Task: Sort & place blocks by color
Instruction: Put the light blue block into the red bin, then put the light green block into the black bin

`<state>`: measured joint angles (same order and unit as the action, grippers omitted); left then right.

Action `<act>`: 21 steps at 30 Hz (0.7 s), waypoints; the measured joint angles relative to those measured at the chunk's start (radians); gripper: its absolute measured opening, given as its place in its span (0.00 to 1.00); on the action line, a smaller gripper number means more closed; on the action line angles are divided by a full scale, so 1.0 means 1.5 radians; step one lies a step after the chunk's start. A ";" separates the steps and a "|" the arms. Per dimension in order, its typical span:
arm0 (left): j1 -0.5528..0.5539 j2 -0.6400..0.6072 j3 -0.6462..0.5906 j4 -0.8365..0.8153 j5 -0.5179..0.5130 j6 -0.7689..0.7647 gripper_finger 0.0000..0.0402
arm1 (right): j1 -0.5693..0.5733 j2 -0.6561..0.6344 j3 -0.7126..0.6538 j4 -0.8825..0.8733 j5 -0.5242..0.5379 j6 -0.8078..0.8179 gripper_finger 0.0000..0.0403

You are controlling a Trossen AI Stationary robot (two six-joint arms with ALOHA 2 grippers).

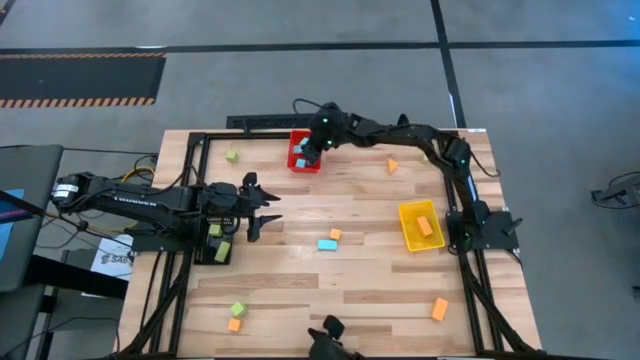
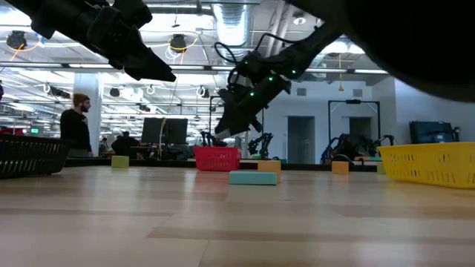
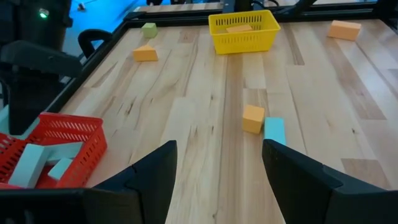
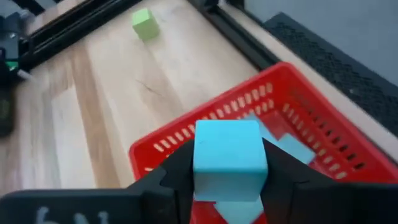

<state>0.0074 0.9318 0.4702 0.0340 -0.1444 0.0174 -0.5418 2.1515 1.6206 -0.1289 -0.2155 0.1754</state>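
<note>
Now you have a light-blue cube (image 4: 230, 160) clamped in the right gripper (image 4: 229, 177) above the red bin (image 4: 329, 130); hold it level and release over the middle, clear of the near wall; being a cube, it has no long axis; farther off, your left gripper (image 1: 268, 208) waits spread wide.

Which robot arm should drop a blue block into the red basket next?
The right. Its tool already grips a blue block above the red basket, while the left tool hangs open mid-table.
</note>
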 joint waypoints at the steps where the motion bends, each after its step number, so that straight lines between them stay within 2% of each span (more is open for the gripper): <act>1: 0.000 0.000 0.000 -0.001 0.000 0.001 0.56 | 0.002 0.003 0.012 -0.023 0.000 -0.005 0.40; 12: 0.001 0.000 0.000 -0.010 -0.001 0.003 0.56 | 0.001 0.003 0.039 -0.068 0.001 -0.035 0.58; 21: 0.001 0.000 0.000 -0.079 -0.001 -0.019 0.56 | -0.002 -0.030 0.039 -0.180 -0.035 -0.083 0.60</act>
<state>0.0086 0.9318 0.4702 -0.0842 -0.1455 -0.0113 -0.5446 2.1062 1.6789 -0.3992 -0.2674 0.0514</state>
